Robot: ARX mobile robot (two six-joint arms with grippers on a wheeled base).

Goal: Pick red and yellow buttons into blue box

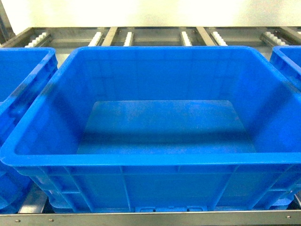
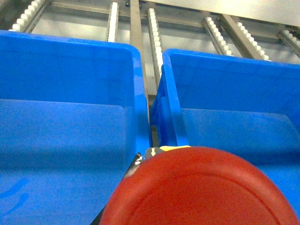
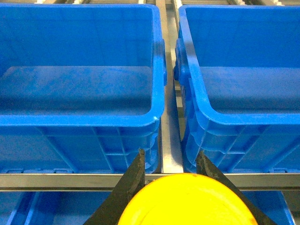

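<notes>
Head view: the blue box [image 1: 155,127] stands empty before me, neither arm in sight. Left wrist view: my left gripper [image 2: 197,187] is clamped on the red button [image 2: 201,192], hanging over the gap with the box ahead-right. Right wrist view: my right gripper [image 3: 171,183] clasps the yellow button [image 3: 187,201], short of the near rim; the box lies ahead-left.
</notes>
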